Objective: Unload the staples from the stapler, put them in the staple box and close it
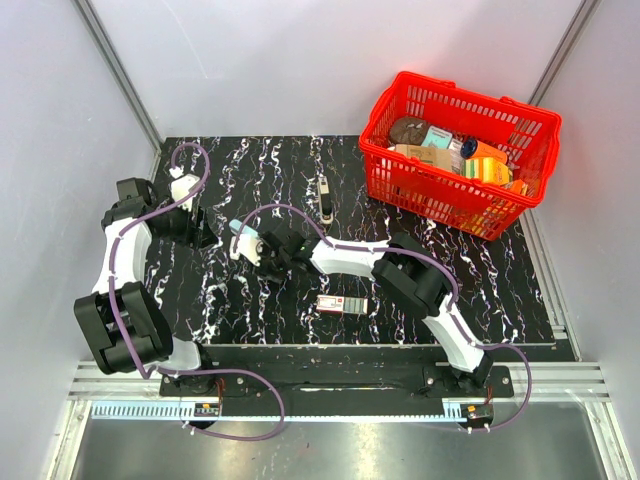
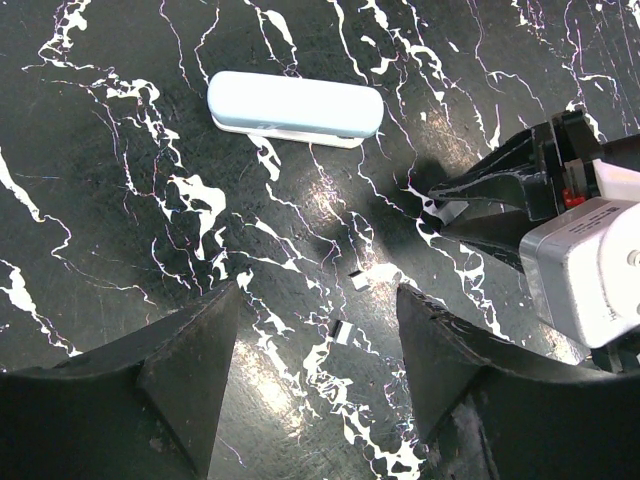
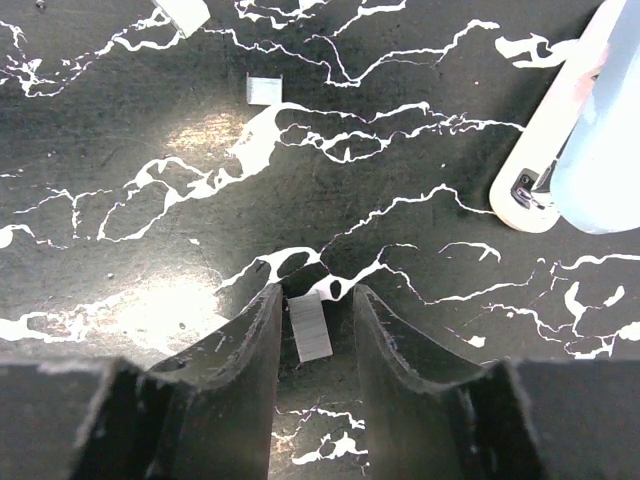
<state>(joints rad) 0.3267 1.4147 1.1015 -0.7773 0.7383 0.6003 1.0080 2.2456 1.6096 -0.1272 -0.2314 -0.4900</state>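
The light-blue stapler lies closed on the black marbled table, between my two grippers. In the left wrist view the stapler lies flat, beyond my open, empty left gripper. My left gripper is just left of the stapler. My right gripper is just right of it and also shows in the left wrist view. In the right wrist view the right gripper stands narrowly open around a short strip of staples, which touches the left finger only. The stapler is at the upper right.
Loose staple pieces lie on the table. A slim black-and-silver object lies behind the arms. A small red-and-white box lies near the front edge. A red basket of groceries stands at the back right.
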